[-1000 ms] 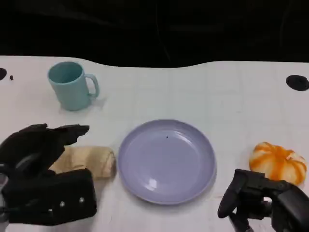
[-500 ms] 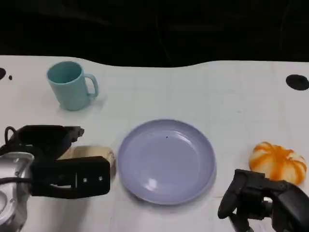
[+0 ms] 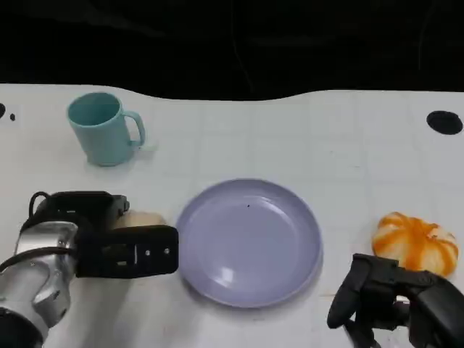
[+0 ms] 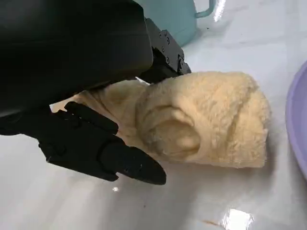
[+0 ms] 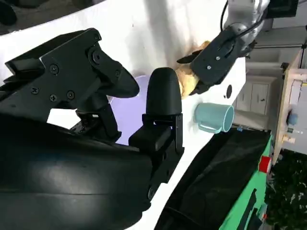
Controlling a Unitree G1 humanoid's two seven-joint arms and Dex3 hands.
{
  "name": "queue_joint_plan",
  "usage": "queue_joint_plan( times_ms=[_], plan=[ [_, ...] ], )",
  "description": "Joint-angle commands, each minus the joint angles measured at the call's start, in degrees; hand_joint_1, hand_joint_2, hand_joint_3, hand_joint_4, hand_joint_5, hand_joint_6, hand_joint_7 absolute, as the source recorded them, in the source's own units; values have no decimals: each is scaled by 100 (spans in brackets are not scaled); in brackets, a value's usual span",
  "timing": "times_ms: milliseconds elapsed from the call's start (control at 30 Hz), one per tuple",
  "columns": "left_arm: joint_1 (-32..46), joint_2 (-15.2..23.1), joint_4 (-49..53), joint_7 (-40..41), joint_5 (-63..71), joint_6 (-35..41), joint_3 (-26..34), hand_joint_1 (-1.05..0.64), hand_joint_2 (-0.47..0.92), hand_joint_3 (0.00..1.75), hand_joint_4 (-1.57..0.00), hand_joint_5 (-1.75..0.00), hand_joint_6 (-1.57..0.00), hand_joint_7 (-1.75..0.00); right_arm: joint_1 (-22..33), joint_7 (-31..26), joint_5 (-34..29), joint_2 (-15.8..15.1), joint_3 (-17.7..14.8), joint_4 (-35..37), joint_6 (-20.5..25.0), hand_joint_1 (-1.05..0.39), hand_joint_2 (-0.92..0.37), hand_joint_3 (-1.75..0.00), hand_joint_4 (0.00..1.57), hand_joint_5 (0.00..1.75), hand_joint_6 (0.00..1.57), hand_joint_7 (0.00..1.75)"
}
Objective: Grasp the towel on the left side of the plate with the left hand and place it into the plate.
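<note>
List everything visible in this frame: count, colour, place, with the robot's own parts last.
towel: one, beige, rolled, left of the plate, between the left hand's fingers
plate: one, lilac, table centre
mug: one, teal, far left
pumpkin: one, orange and white, right of the plate
table: one, white
left hand: black, around the towel; grip cannot be told
right hand: black, near right, fingers curled in, holding nothing

The head camera looks steeply down on the worktop [image 3: 290,130], with the plate [image 3: 250,243] at centre and the mug [image 3: 101,129] at 10 o'clock. The left wrist camera sits very close behind its hand [image 4: 72,72], low over the towel [image 4: 201,120]. The right wrist camera looks across the worktop over its own hand [image 5: 96,96], sharing the mug, plate and towel with the head camera.
</note>
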Motion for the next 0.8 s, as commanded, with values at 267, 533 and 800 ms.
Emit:
queue_joint_plan(
  times_ms=[267,533,800],
  plan=[
    [252,-93,956,1826,-201,-932,33,-28,92,20,-65,-164,-66,-132,44,-17,29,-28,-26,-73,27,-7,-55,-112,75,175,67,141],
    [593,-67,464,2627,-588,-1096,523,-24,92,26,-75,-175,-62,-142,30,-23,34,-25,-43,-55,50,-7,-55,-112,75,175,67,140],
    [945,-116,-514,2802,-926,-986,1061,-22,91,26,-83,-175,-58,-175,12,-16,33,-24,-84,12,7,-6,-56,-112,75,175,67,140]
  ],
)
